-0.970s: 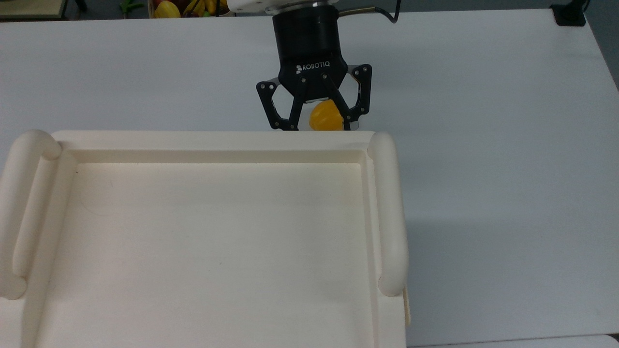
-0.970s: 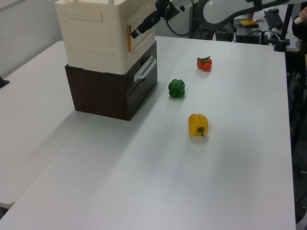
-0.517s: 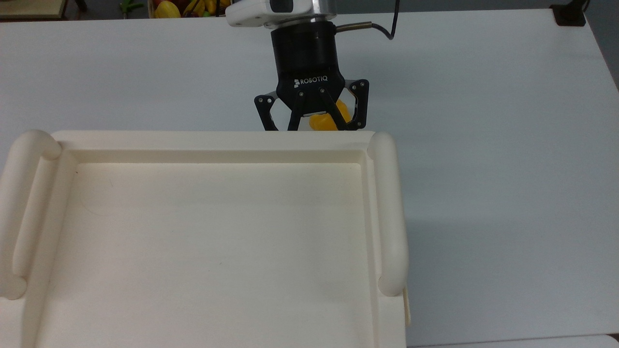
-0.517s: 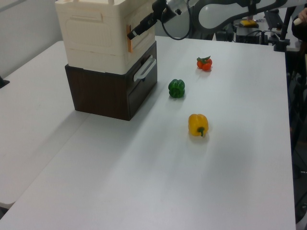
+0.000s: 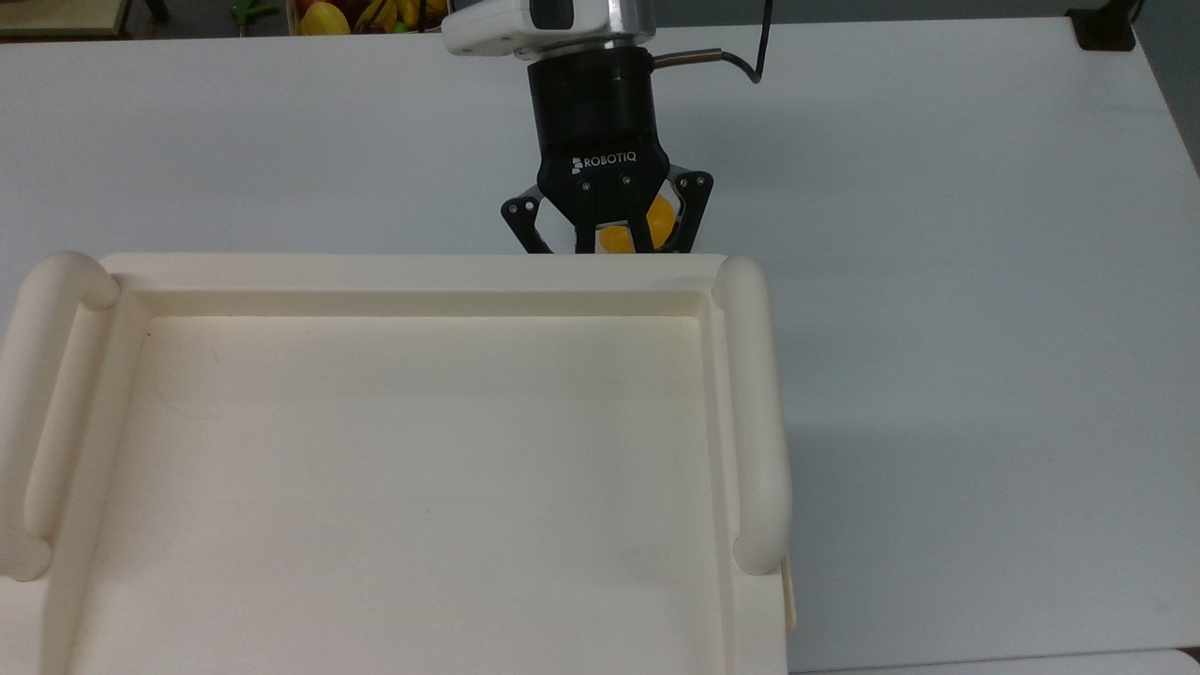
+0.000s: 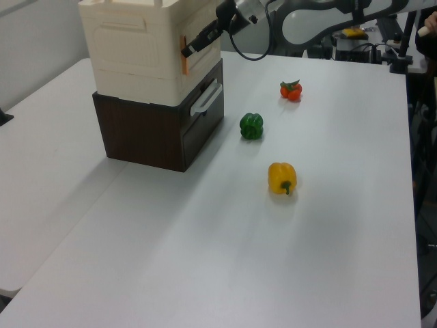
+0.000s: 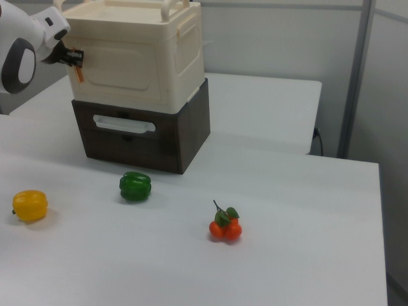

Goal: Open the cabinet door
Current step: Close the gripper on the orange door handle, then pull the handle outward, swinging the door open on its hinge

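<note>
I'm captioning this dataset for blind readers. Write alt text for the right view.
A black robot gripper meets the orange handle of a cream cabinet door, which looks shut, above a dark brown drawer unit. A yellow pepper, green pepper and red tomatoes lie on the white table.

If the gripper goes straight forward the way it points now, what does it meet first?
Probably the orange handle on the cabinet door: the gripper is already at it, aimed into the door.

The one readable text is the white brand name "ROBOTIQ" with a small logo mark before it, printed on the black body of the gripper [image 5: 614, 246] in the top view, near the table's [image 5: 937, 281] far edge.
</note>
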### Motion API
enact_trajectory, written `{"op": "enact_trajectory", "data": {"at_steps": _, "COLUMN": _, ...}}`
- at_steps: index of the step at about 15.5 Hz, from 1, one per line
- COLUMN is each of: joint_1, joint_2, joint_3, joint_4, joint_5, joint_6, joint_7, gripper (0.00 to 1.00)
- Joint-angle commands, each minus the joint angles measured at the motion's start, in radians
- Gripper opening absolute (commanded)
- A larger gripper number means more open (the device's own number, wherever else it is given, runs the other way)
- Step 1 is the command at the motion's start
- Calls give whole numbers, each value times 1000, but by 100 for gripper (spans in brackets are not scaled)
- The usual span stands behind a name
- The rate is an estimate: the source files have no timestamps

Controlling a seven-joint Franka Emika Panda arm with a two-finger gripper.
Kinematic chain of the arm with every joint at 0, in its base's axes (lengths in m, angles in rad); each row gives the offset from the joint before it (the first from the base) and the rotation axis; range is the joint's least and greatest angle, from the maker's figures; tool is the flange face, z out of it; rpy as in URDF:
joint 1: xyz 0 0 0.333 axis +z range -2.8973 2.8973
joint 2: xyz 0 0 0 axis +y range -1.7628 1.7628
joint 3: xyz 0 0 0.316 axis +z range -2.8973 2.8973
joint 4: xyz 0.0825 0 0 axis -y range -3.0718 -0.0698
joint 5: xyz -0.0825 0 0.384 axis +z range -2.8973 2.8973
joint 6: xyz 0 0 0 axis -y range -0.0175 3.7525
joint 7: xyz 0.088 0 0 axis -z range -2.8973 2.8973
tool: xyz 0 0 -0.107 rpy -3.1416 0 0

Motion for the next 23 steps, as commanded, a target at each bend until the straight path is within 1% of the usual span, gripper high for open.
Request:
{"op": "enact_trajectory", "data": {"at_steps": 1, "joint_1": 10, "joint_2": 12, "joint_3": -9, "joint_4": 8, "joint_5": -48, "joint_6": 30, "joint_7": 20, "gripper": 12}}
{"op": "enact_trajectory", "data": {"at_steps": 2, "joint_1": 8, "joint_2": 9, "joint_3": -9, "joint_4": 5, "joint_5": -56, "joint_6": 29, "joint_7": 20, "gripper": 10}}
{"op": "enact_trajectory", "data": {"at_steps": 5, "joint_1": 2, "joint_2": -13, "joint_3": -9, "joint_4": -28, "joint_5": -56, "joint_6": 25, "joint_7": 22, "gripper": 10}}
{"op": "enact_trajectory", "data": {"at_steps": 10, "joint_1": -15, "joint_2": -89, "joint_3": -8, "joint_4": -111, "joint_5": -45, "joint_6": -8, "joint_7": 28, "gripper": 10}}
{"op": "enact_trajectory", "data": {"at_steps": 16, "joint_1": -48, "joint_2": -175, "joint_3": -8, "joint_4": -127, "joint_5": -39, "joint_6": -279, "joint_7": 36, "gripper": 10}}
{"op": "enact_trajectory", "data": {"at_steps": 20, "joint_1": -70, "joint_2": -203, "joint_3": -8, "joint_4": -128, "joint_5": -39, "joint_6": -424, "joint_7": 59, "gripper": 11}}
{"op": "enact_trajectory", "data": {"at_steps": 23, "joint_1": -102, "joint_2": -264, "joint_3": -6, "joint_4": -157, "joint_5": -39, "joint_6": -545, "joint_7": 60, "gripper": 12}}
